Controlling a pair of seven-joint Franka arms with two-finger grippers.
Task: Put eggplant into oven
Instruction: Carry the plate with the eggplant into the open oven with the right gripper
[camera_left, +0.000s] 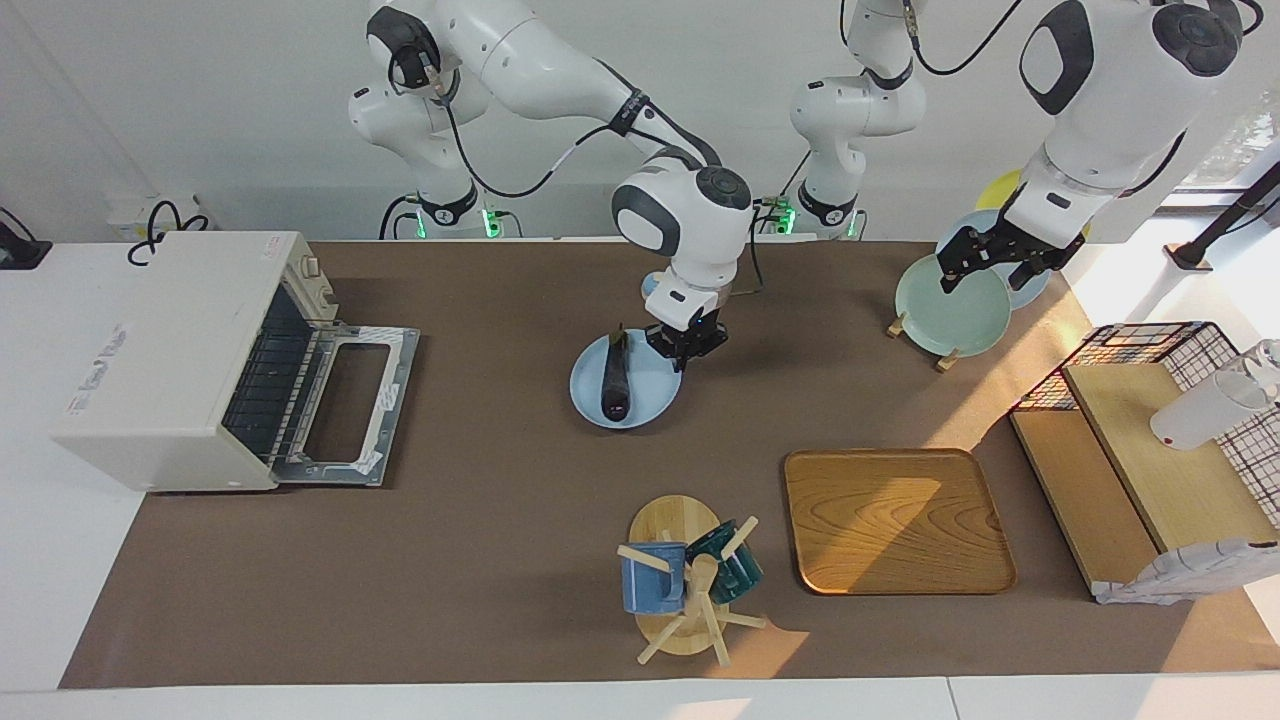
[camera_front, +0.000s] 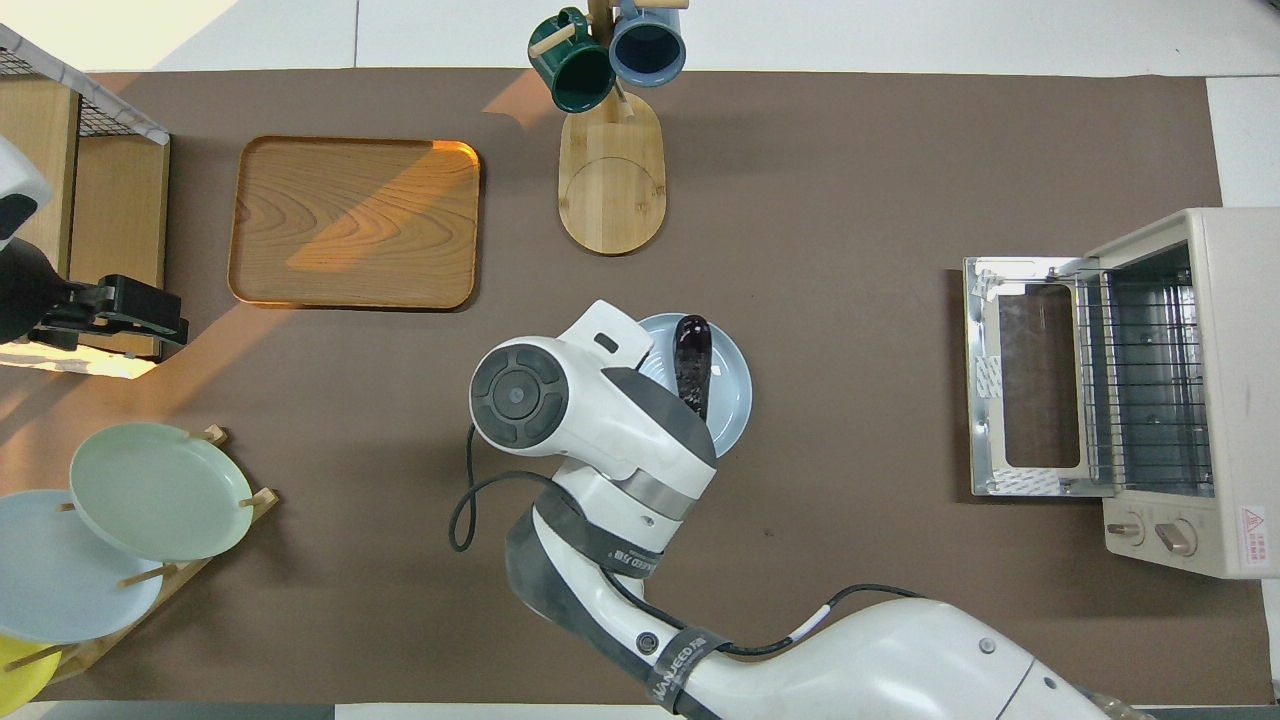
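On the brown table the eggplant lies loose on a blue plate — the right end effector, pressed together on the plate's rim, must reopen and regrasp — left end effector waits spread, oven open.

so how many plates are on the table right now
4: a blue plate under the eggplant, plus green, blue and yellow plates in the rack; more may be hidden.
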